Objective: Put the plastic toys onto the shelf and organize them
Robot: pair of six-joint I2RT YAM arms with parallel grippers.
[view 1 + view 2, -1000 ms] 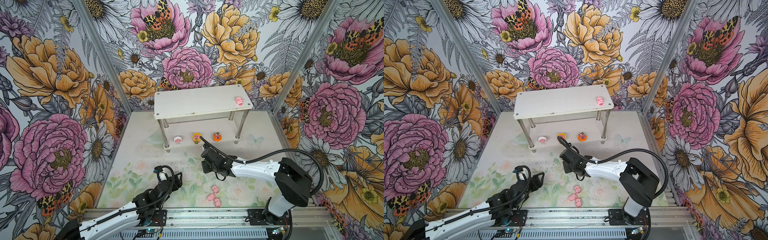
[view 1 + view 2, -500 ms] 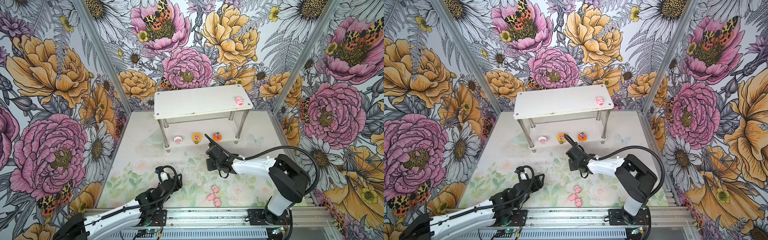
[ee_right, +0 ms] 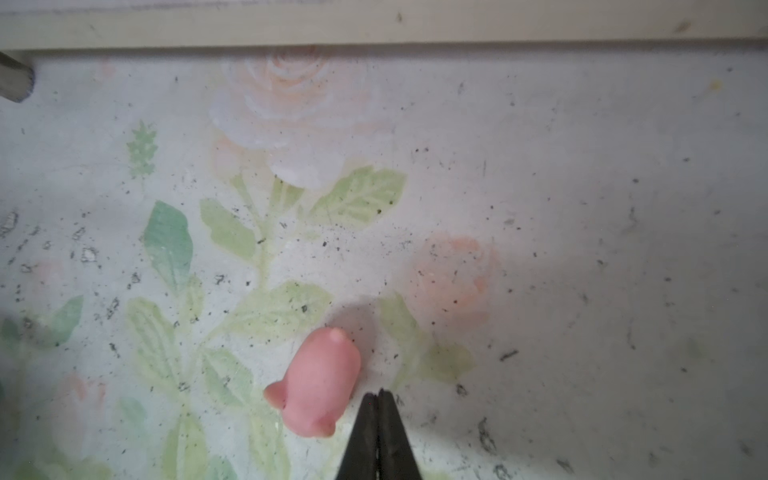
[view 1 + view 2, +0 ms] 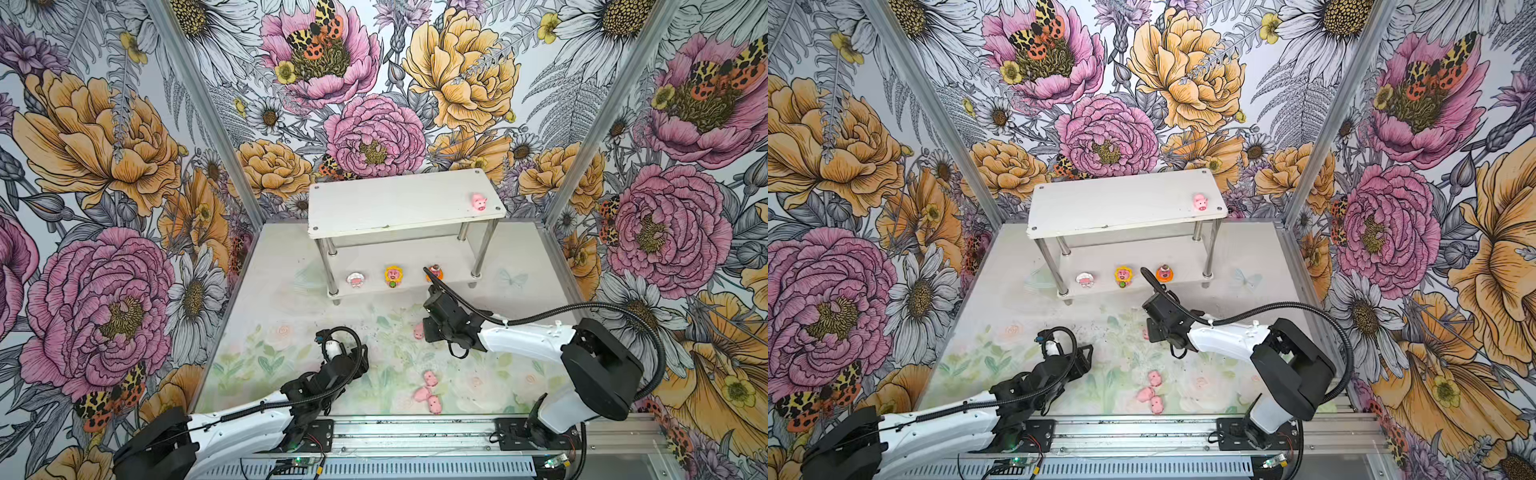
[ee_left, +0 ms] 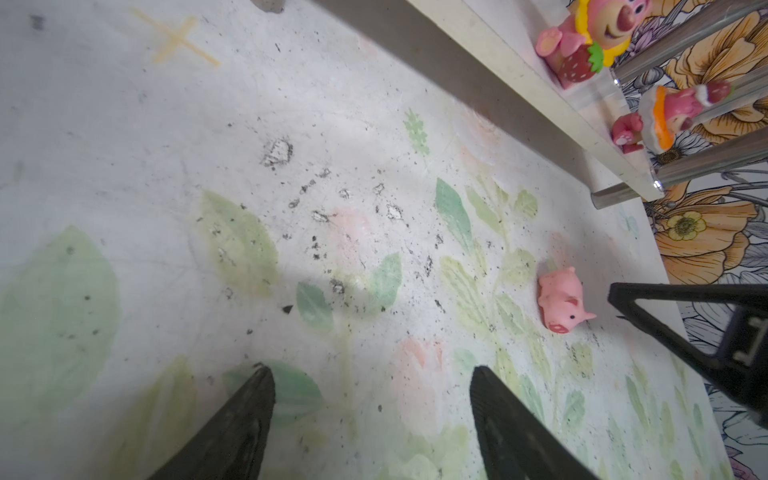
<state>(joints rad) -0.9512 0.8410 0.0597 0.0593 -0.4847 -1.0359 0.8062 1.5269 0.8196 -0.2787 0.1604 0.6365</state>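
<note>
R fingers point(image 3: 365, 436) tips together, empty, beside pig point(image 3: 320, 384), rump twd shelf point(image 3: 374, 29), snout away; L fingers point(image 5: 241, 424) wide

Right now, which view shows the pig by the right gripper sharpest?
Left wrist view: pig crisp, evenly lit. Right wrist view: same pig soft-focused, soft shadow next to it, beside the right gripper. Both top views: small, partly hidden by that gripper.

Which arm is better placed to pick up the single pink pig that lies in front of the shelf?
Right. The right gripper is just beside the pig, jaws shut; it needs only to open and shift sideways. The left gripper, jaws open, is farther from it.
</note>
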